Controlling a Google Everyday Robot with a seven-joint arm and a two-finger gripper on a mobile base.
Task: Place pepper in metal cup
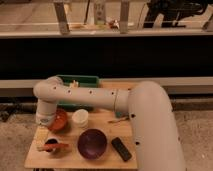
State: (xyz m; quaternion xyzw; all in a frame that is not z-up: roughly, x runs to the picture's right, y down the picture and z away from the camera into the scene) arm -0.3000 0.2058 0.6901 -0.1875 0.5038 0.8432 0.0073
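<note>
**Clerk:** Item one, largest?

**Keeper:** The white robot arm (145, 120). It rose at the right, ran left across the table's back half, bent at an elbow and turned down at the left end.

**Clerk:** Next?

**Keeper:** The wooden table (75, 161), then a green bin (80, 80) at its back edge, partly behind the arm.

**Clerk:** Vessels?

**Keeper:** A purple bowl (92, 144) at front centre. An orange bowl (61, 121) was at the left, just beside the arm's wrist. A white plastic cup (80, 118) stood between the two, further back.

**Clerk:** The gripper?

**Keeper:** The gripper (42, 134) hung below the wrist over the table's left edge, just beside the orange bowl and further back than the metal cup. Whether it was open or closed could not be told.

**Clerk:** Smaller pieces?

**Keeper:** A black oblong object (121, 149) lay at front right. The metal cup (50, 145) stood at front left.

**Clerk:** And the pepper?

**Keeper:** The pepper (54, 147) lay at the cup's mouth, its tip reaching right past the rim. Whether it was inside or across the top could not be told.
</note>
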